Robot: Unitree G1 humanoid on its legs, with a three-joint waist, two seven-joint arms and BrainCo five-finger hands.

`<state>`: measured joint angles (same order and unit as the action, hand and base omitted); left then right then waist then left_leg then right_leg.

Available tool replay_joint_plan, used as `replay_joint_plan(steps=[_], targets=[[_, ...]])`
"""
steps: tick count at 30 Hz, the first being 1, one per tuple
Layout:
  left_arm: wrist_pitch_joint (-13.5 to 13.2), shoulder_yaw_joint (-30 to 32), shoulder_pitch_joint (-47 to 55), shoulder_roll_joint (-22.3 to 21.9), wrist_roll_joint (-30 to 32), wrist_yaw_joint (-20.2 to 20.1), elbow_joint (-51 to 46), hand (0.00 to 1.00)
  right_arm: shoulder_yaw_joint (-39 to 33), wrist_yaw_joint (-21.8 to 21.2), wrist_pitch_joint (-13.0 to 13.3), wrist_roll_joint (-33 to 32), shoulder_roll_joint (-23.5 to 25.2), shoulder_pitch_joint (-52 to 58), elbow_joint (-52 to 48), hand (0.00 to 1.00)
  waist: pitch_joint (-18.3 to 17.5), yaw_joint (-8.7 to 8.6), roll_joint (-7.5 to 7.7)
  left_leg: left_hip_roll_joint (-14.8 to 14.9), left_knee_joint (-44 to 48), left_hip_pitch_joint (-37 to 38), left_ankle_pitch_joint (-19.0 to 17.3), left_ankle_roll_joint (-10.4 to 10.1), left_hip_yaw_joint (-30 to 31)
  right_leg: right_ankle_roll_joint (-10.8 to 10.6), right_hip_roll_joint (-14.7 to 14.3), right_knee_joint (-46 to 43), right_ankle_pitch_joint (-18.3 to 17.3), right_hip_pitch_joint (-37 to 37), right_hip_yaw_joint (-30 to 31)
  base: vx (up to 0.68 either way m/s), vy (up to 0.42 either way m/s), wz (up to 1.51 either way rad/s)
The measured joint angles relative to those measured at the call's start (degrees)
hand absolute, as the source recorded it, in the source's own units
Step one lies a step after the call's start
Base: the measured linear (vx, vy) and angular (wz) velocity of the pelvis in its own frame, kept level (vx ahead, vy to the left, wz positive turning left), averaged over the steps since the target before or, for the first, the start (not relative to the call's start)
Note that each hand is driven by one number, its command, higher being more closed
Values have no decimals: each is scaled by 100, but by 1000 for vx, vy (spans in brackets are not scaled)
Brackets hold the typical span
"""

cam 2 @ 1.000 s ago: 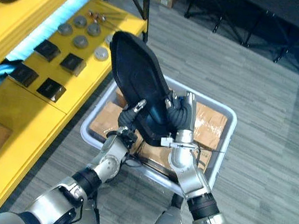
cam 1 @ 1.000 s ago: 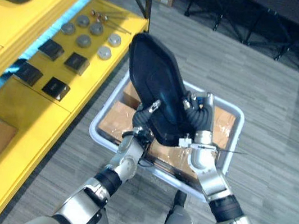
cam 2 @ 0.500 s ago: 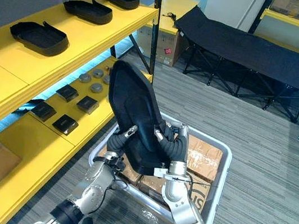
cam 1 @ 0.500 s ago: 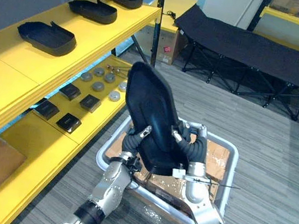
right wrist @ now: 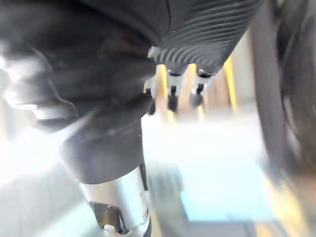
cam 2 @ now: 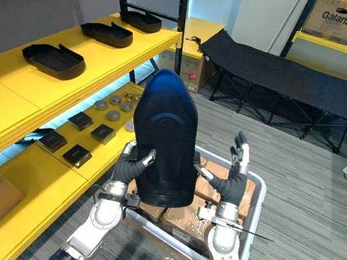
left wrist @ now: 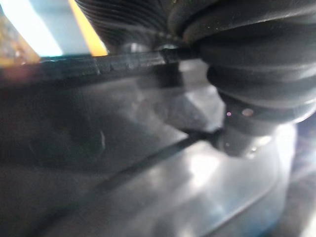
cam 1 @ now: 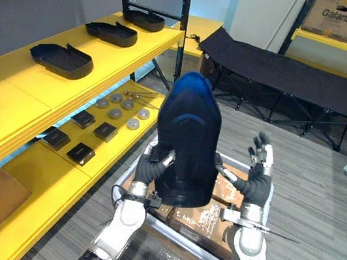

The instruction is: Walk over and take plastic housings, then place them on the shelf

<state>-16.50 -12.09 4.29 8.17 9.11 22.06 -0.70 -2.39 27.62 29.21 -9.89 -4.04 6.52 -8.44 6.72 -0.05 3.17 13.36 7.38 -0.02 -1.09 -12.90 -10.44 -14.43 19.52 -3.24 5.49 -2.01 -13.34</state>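
A large black plastic housing [cam 1: 188, 142] stands upright in front of me, above a grey bin. My left hand [cam 1: 149, 171] is shut on its lower left edge, thumb across the front; the left wrist view shows that edge [left wrist: 98, 61] close by the hand. To the right of the housing, my right hand [cam 1: 255, 176] is open with its fingers straight and pointing up. Only its thumb reaches toward the housing's lower right edge. Other black housings [cam 1: 61, 59] [cam 1: 113, 31] [cam 1: 145, 18] lie on the top board of the yellow shelf [cam 1: 10, 78] at the left.
The grey bin [cam 2: 256, 206] holds cardboard boxes below my hands. The shelf's lower board [cam 1: 41, 175] carries small black boxes [cam 1: 82, 152] and grey discs [cam 1: 117, 113]. A black folding cot [cam 1: 289, 66] stands behind, and a black shelf post [cam 1: 184, 13] rises near the housing's top.
My right hand has let go of the housing and straightened its fingers. The housing has turned upright in my left hand. The camera has tilted up, bringing more shelf and room into view.
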Motion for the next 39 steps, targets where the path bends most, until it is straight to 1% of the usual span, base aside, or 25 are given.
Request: replay_joint_plan(steps=[1, 2, 3, 4, 5, 6, 8, 10, 12, 17, 20, 21, 22, 23, 24, 26, 29, 31, 32, 33, 34, 35, 37, 38, 39], targets=[[13, 123, 88, 61, 1, 20, -36, 100, -98, -1, 54, -104, -31, 1, 1, 0, 17, 3, 21, 37, 164, -53, -121, 0, -17, 95, -20, -50, 71, 28, -68, -32, 42, -32], [75, 364, 216, 209, -9, 27, -46, 100, -75, -16, 129, -243, -173, 11, 8, 0, 42, 21, 62, 100, 529, -210, -358, 150, -30, 358, -80, -114, 319, 156, -107, -87, 123, -53], [111, 492, 242, 256, -56, 21, -53, 100, -34, -83, 213, -303, -249, -18, 6, 0, 40, 99, 116, -9, 962, -468, -571, 541, -140, 607, -82, 241, 931, 242, -39, -145, 174, -61], [114, 530, 253, 239, -109, 12, -87, 100, -24, -133, 237, -303, -273, -58, -7, 0, -8, 188, 32, -47, 1085, -619, -717, 758, -219, 645, -165, 589, 1359, 242, -27, -225, 223, -91], [76, 644, 271, 131, -179, -22, -196, 100, 37, -165, 281, -286, -253, -243, 9, 0, 95, 334, -83, 169, 1182, -707, -820, 531, -349, 237, -394, -317, 673, 633, -50, -247, 194, -53], [76, 735, 316, 84, -239, -60, -188, 100, 277, -153, 302, -217, -185, -206, 49, 0, 182, 289, -66, 207, 1182, -736, -783, 591, -238, 530, -710, -1969, -634, 907, -43, -207, 157, -29], [66, 736, 539, 23, -417, -100, -193, 100, 537, -135, 298, 51, -182, -147, 81, 0, 134, 338, 157, 66, 1072, -720, -707, 697, -188, 596, -976, -2441, -1195, 860, -57, -97, 117, 24], [40, 687, 770, -23, -483, -162, -209, 100, 566, -108, 314, 263, -191, -115, 73, 0, 27, 432, 304, -171, 1024, -933, -636, 789, -173, 491, -955, -1292, -1137, 474, 43, -49, 121, 22], [26, 698, 773, -64, -650, -308, -199, 100, 552, -164, 308, 217, -241, -178, 189, 0, 72, 472, 292, -290, 1168, -1222, -535, 752, -77, 652, -944, -853, -1243, 395, 10, -31, 45, 36], [44, 701, 1067, -292, -930, -280, -341, 100, 46, -475, 279, -177, -605, -283, 663, 0, 484, 548, -296, -445, 1033, -1053, -226, 785, 253, 658, -979, -450, -1042, -156, -232, -51, 7, 37], [59, 747, 1400, -466, -985, -302, -482, 100, -2, -655, 199, -277, -660, -289, 1185, 0, 598, 576, -492, -330, 899, -1011, 36, 664, 575, 810, -1222, -388, -1048, -415, -512, -89, -114, 62], [71, 748, 1548, -525, -1110, -351, -486, 100, 100, -647, 184, -269, -641, -286, 1356, 0, 634, 616, -558, -281, 937, -1112, 245, 699, 655, 976, -1306, -517, -1160, -437, -703, -178, -148, 104], [82, 747, 1567, -540, -1162, -433, -485, 100, 112, -638, 186, -263, -622, -262, 1370, 0, 641, 545, -551, -382, 589, -1242, 772, 827, 644, 1152, -1267, -641, -1304, -390, -1081, -212, -147, 132], [89, 735, 1563, -517, -1175, -497, -488, 100, 42, -637, 184, -239, -613, -235, 1351, 0, 630, 466, -493, -435, 320, -1220, 839, 1021, 461, 1209, -1115, -685, -1351, -333, -1371, -244, -93, 181], [85, 649, 1550, -577, -1199, -623, -500, 100, -227, -667, 188, -131, -583, -187, 1302, 0, 625, 406, -491, -299, 1070, -1443, 228, 1602, -335, 1207, -967, -909, -1380, -198, -1871, -187, -53, 151], [70, 526, 1465, -620, -1259, -711, -430, 100, -383, -736, 187, -134, -575, -86, 1208, 0, 610, 376, -499, -189, 2384, -1439, -524, 2102, -1245, 1201, -620, -1180, -1385, -121, -2365, -183, -43, 157], [61, 398, 1237, -648, -1268, -707, -262, 100, -328, -960, 207, -120, -556, 130, 896, 0, 580, 135, -492, 241, 2928, -824, -713, 1804, -1667, 1172, 53, -1539, -1368, -125, -3074, -153, 70, 147], [40, 392, 1140, -652, -1282, -710, -260, 100, -312, -1014, 221, -127, -551, 138, 896, 0, 523, 74, -585, 544, 2507, -557, -426, 1438, -1647, 1019, 316, -1813, -1346, -110, -3413, -54, 192, 140], [26, 367, 1135, -683, -1329, -720, -275, 100, -315, -1009, 236, -131, -638, 136, 902, 0, 419, 71, -752, 516, 1753, -376, -46, 1193, -1486, 875, 468, -1997, -1320, -76, -3607, -18, 331, 132], [27, 354, 1133, -647, -1361, -762, -311, 100, -290, -992, 237, -64, -647, 102, 949, 0, 333, 84, -843, 266, 1280, -331, -371, 872, -1351, 833, 582, -2060, -1295, -64, -3732, -25, 372, 146], [30, 347, 1153, -596, -1375, -793, -388, 100, -207, -972, 237, 17, -545, 74, 972, 0, 335, 95, -815, 86, 988, -311, -441, 773, -1208, 810, 632, -2040, -1300, -61, -3696, -64, 386, 121], [30, 365, 1153, -509, -1389, -856, -409, 100, -117, -913, 236, 80, -470, 66, 993, 0, 368, 100, -749, -38, 842, -334, -441, 772, -1031, 824, 614, -1995, -1353, -52, -3560, -121, 281, 168], [41, 318, 1170, -159, -1478, -1161, -417, 100, 118, -667, 236, 321, -262, 258, 994, 0, 384, 10, -600, -436, 420, -394, -361, 655, -119, 1023, 131, -1735, -1708, -36, -2147, -118, 172, 202], [40, 288, 1204, -101, -1482, -1221, -420, 100, 113, -588, 236, 397, -208, 375, 992, 0, 359, 3, -551, -561, 365, -385, -329, 661, 97, 1167, 60, -1716, -1844, -114, -1790, -15, 76, 186], [33, 276, 1280, 0, -1523, -1333, -477, 100, 117, -456, 236, 469, -107, 559, 925, 0, 299, -8, -451, -793, 286, -379, -280, 685, 497, 1476, -74, -1634, -2061, -279, -998, 34, 41, 182]])
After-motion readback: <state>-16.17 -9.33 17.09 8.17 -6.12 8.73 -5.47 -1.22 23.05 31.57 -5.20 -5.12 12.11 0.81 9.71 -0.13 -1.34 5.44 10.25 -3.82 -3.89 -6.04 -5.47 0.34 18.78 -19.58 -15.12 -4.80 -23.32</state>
